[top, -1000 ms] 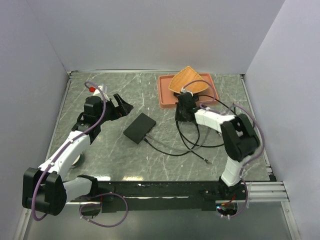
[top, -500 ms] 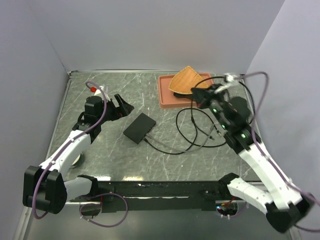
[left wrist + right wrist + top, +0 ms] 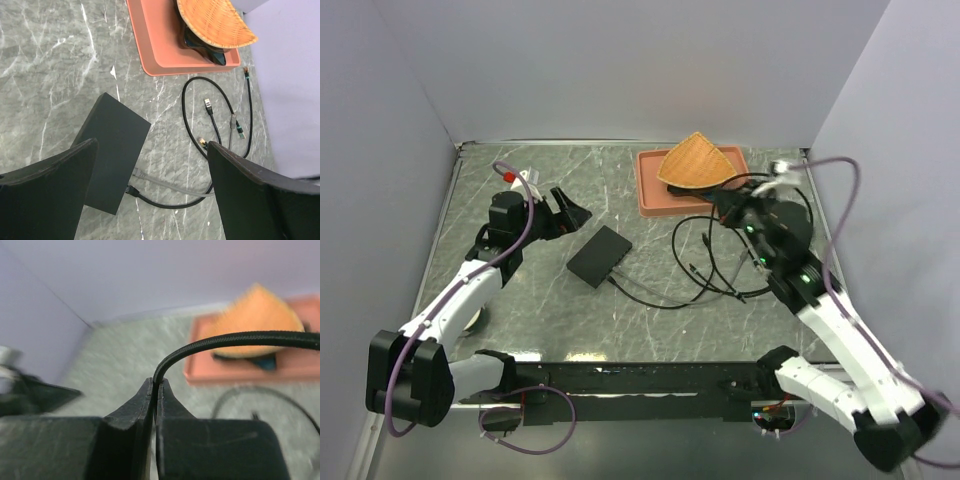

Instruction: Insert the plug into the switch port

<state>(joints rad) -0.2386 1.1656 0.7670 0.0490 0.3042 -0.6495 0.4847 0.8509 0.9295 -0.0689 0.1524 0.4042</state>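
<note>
The flat black box (image 3: pixel 600 256) lies mid-table; its switch port edge (image 3: pixel 134 180) has a grey plug (image 3: pixel 139 173) and a black plug (image 3: pixel 131 189) against it. My left gripper (image 3: pixel 568 215) hangs open over the box (image 3: pixel 112 150), holding nothing (image 3: pixel 152 145). My right gripper (image 3: pixel 725 205) is raised near the tray and shut on a black cable (image 3: pixel 235 339), which is pinched between its tips (image 3: pixel 156 382). Loose plugs (image 3: pixel 208 104) (image 3: pixel 202 142) lie among the cable loops (image 3: pixel 720 265). Which plug belongs to the held cable I cannot tell.
A terracotta tray (image 3: pixel 650 190) at the back right holds a wicker basket (image 3: pixel 695 162) over a dark object. Tangled black cables spread right of the box. Walls close the table on the left, back and right.
My right arm has swung up from a low, folded pose by the tray and lifted the black cable, pulling its loops. The left arm and the box have not moved.
</note>
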